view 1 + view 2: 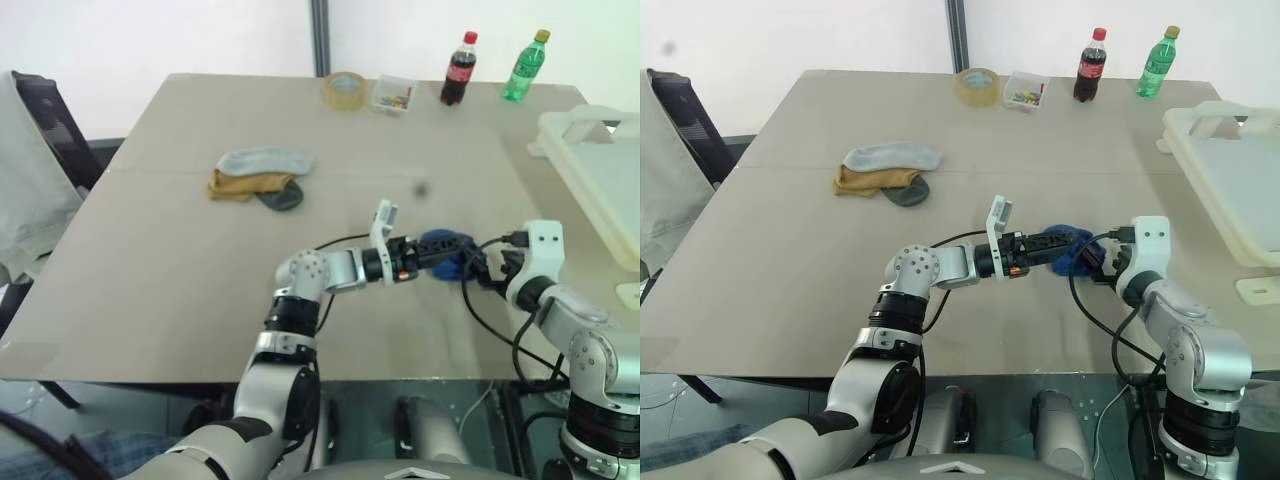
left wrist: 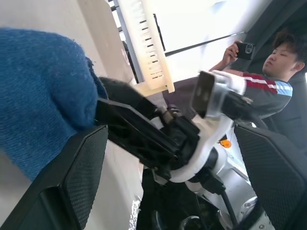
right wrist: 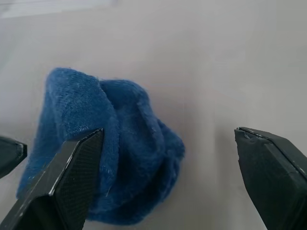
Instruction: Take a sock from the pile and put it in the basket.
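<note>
A crumpled royal blue sock (image 3: 110,148) lies on the beige table (image 1: 150,270) near its front edge, at about five o'clock from the table's middle, between the two grippers. The left gripper (image 1: 1065,240) reaches across level toward three o'clock with its black fingers spread wide — the sock sits right at their tips, not clamped. The right gripper (image 3: 168,177) points at the sock from the four o'clock side, jaws likewise wide, one finger (image 3: 67,182) just beside the blue cloth and the other over bare table. The pile of remaining socks (image 1: 258,177) — a pale grey-blue one over a mustard one and a dark grey one — rests well apart at ten o'clock from the blue sock. The large white translucent plastic basket (image 1: 590,170) stands at the table's right edge, around two o'clock. At the far edge, near twelve o'clock, stand a tape roll (image 1: 345,90), a small clear box of coloured bits (image 1: 393,95), a cola bottle (image 1: 458,70) and a green bottle (image 1: 525,66).
</note>
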Motion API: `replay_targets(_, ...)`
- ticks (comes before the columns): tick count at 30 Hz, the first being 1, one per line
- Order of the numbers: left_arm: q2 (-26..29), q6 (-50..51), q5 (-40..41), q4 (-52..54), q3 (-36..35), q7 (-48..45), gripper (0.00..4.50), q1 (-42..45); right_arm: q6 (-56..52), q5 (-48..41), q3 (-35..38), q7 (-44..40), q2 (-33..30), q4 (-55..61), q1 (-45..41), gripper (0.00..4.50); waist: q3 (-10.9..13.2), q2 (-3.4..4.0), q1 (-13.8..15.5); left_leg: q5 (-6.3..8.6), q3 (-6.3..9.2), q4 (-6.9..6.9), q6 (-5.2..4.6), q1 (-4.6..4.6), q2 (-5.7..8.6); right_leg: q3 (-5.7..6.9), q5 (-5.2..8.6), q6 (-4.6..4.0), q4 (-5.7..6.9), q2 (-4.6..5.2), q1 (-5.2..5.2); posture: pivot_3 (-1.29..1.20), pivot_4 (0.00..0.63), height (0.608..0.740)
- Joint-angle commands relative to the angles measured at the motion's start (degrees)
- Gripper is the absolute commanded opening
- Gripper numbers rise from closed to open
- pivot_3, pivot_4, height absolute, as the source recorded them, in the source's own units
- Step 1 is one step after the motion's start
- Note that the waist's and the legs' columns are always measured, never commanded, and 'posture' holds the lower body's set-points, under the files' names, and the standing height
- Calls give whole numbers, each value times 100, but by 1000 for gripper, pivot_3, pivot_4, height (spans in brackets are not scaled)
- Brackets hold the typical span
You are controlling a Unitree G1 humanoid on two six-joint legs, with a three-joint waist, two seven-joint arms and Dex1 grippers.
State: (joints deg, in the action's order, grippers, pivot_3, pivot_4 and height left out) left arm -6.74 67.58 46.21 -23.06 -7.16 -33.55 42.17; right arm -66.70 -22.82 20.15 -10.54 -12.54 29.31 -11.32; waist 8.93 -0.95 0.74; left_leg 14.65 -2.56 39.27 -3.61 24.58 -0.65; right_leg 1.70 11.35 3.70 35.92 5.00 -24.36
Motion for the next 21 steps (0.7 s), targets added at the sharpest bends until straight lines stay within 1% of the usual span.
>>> replay_targets(1, -43, -36, 31, 119, 57, -95, 4500, 34, -494, -433, 386, 64, 281, 69, -72, 4438, 0, 1, 2, 0, 1, 0, 0, 1, 0, 0, 0, 0, 0, 0, 0, 0, 150, 740)
replay_targets(4, -46, -52, 22, 119, 68, -92, 4500, 26, -840, -883, 742, 80, 716, 148, -193, 4438, -1, 1, -5, 0, 1, 0, 0, 0, 0, 1, 0, 0, 0, 0, 0, 0, 150, 740)
replay_targets(6, -47, -62, 20, 124, 71, -88, 4500, 23, -1017, -1113, 960, 141, 976, 152, -280, 3927, -1, 2, -12, 0, 1, 0, 0, -1, 0, 0, 0, 0, 1, 0, 0, 0, 150, 740)
replay_targets(8, -47, -71, 17, 127, 72, -88, 4500, 21, -1118, -1249, 1123, 215, 1164, 122, -341, 3522, -2, 4, -16, 0, 1, 0, 0, -2, -3, 0, 0, 0, 2, -2, 0, 0, 150, 740)
replay_targets(9, -47, -76, 11, 128, 72, -88, 4500, 20, -1157, -1312, 1222, 273, 1275, 87, -377, 3143, -3, 5, -13, 0, 1, 0, 0, -2, -3, 1, 0, 0, 3, -2, 0, 0, 150, 740)
replay_targets(11, -47, -81, 4, 130, 67, -90, 4500, 15, -1172, -1405, 1395, 393, 1457, -15, -449, 2171, -3, 5, -12, 0, 1, 0, 0, -2, -3, 0, 0, 0, 3, -3, 0, 0, 150, 740)
replay_targets(12, -47, -84, 0, 130, 66, -87, 4500, 15, -1158, -1436, 1468, 441, 1510, -76, -485, 1686, -3, 5, -13, 0, 0, 0, 0, -1, -2, 0, 0, 0, 3, -2, 0, 0, 150, 740)
replay_targets(13, -48, -84, 0, 130, 63, -82, 4500, 15, -1153, -1468, 1527, 486, 1545, -124, -515, 1299, -3, 5, -12, 0, 0, 0, 0, -1, -2, -1, 0, 0, 3, -2, 0, 0, 150, 740)
replay_targets(15, -48, -84, -1, 136, 60, -75, 4500, 14, -1118, -1535, 1658, 591, 1596, -220, -575, 299, -3, 6, -8, 0, 0, 0, 0, -1, -1, 0, 0, 0, 2, -2, 0, 0, 150, 740)
replay_targets(16, -46, -83, -1, 141, 59, -74, 4500, 12, -1101, -1566, 1710, 639, 1605, -258, -597, 53, -3, 6, -8, 0, 0, 0, 0, -1, -2, 0, 0, 0, 2, -2, 0, 0, 150, 740)
replay_targets(21, 45, -125, -29, 217, 36, -64, 4500, -17, -928, -1827, 2094, 940, 1686, -429, -773, 53, -4, 7, -13, 0, -1, -1, 0, -1, -1, -1, 0, 0, 3, -2, 0, 0, 150, 740)
